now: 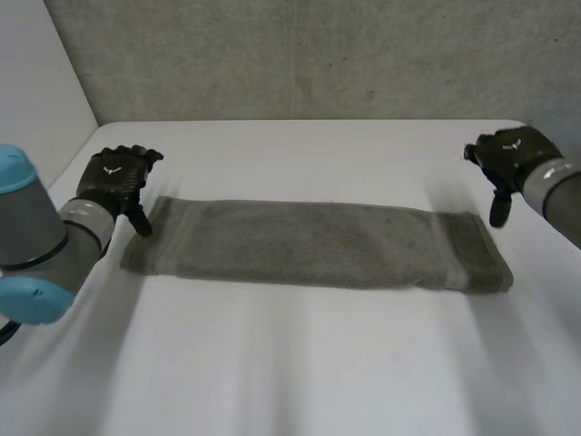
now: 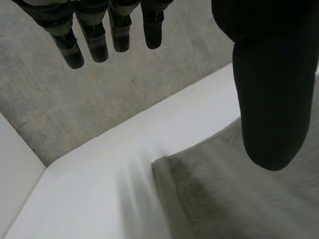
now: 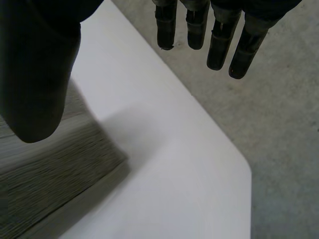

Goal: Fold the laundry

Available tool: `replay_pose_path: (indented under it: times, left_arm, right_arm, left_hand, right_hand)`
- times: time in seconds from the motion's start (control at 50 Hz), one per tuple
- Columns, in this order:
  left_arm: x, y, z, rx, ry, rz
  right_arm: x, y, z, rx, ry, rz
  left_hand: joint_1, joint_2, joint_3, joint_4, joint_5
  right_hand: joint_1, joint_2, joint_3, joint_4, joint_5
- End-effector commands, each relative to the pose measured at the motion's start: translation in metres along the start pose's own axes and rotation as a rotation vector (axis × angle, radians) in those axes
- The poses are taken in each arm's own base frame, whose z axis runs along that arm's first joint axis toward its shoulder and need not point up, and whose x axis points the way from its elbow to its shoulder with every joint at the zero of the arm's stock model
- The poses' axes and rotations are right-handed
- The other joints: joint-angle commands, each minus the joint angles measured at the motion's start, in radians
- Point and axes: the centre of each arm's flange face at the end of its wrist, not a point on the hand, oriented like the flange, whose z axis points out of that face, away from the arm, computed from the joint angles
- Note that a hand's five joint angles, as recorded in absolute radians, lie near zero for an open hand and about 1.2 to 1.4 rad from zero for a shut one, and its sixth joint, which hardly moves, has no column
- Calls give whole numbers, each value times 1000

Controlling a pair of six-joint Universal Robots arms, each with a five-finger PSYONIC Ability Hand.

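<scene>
Towel [image 1: 318, 245] is lying on the table [image 1: 290, 363] as a long strip, probably folded lengthwise already; left hand [image 1: 113, 180] and right hand [image 1: 511, 156] are hovering by its ends, fingers wide and empty; crosswise folds are waiting.

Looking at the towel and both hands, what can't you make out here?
1. Head view: whether the left hand touches the towel; its thumb tip is at the towel's corner.
2. Left wrist view: the towel beneath the thumb is hidden; the rest runs past the edge.
3. Right wrist view: the right hand covers part of the towel's end with its thumb.
4. Layer count: folds too small in the head view.
</scene>
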Motion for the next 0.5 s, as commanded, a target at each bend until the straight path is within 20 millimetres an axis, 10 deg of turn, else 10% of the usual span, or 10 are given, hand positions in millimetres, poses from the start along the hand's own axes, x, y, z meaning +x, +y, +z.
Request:
replay_pose_path:
  times: [0.02, 0.5]
  left_arm:
    - [15, -12, -41, 9, 38, -185]
    - [20, 9, -57, 21, 36, -316]
  right_arm:
    - [-14, 24, -33, -96, -48, 30]
    - [-39, 113, -9, -150, -125, 171]
  left_hand:
    - [6, 11, 10, 12, -13]
    - [15, 20, 19, 21, -4]
  right_hand:
    - [-61, -72, -68, -81, -62]
    - [581, 571, 575, 561, 581]
